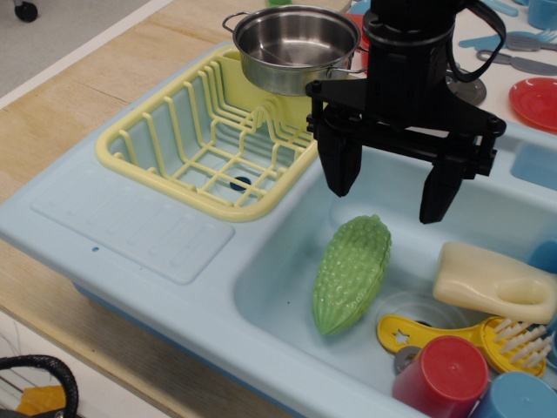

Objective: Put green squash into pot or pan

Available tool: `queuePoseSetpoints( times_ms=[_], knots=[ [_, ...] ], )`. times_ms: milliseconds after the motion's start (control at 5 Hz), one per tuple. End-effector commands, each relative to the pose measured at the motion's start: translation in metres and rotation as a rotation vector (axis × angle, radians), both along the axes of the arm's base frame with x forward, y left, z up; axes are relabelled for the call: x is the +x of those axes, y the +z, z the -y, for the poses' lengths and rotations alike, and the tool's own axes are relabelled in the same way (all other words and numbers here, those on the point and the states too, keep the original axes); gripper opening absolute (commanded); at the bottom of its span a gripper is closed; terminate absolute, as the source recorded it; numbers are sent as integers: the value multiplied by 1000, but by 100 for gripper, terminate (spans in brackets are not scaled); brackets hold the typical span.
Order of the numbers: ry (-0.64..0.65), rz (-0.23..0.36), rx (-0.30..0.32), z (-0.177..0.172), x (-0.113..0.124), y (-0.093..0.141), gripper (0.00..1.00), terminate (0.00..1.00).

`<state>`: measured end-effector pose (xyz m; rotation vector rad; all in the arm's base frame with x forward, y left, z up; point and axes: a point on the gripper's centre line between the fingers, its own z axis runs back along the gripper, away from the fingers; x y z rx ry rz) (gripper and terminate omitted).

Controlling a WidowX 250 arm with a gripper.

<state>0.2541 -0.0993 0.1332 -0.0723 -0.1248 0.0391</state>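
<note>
Red cup point(442, 376) and yellow brush point(470, 335) lie right of green squash point(351, 273) below open jaws.

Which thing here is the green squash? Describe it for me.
Look in the pale blue sink. The green squash lies on its floor below the open black pincer, left of a cream bottle: the only bumpy, light green, pointed thing there.

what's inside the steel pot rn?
The pot looks empty: bare shiny inner wall and floor visible. Near rim hides the front inner wall. Green squash lies in the sink.
</note>
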Motion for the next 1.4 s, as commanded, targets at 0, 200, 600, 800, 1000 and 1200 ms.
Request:
queuePoseSetpoints(
  times_ms=[0,200,600,800,1000,1200],
  knots=[
    [0,0,0,0,0,0,100,0],
    [40,21,14,-3,-8,-19,100,0],
    [73,52,-40,-14,-10,-49,100,0],
    [60,48,-87,-10,-7,-66,100,0],
    [72,45,-110,-9,-9,-74,0,0],
    [70,38,-138,-8,-12,-85,0,0]
  ],
)
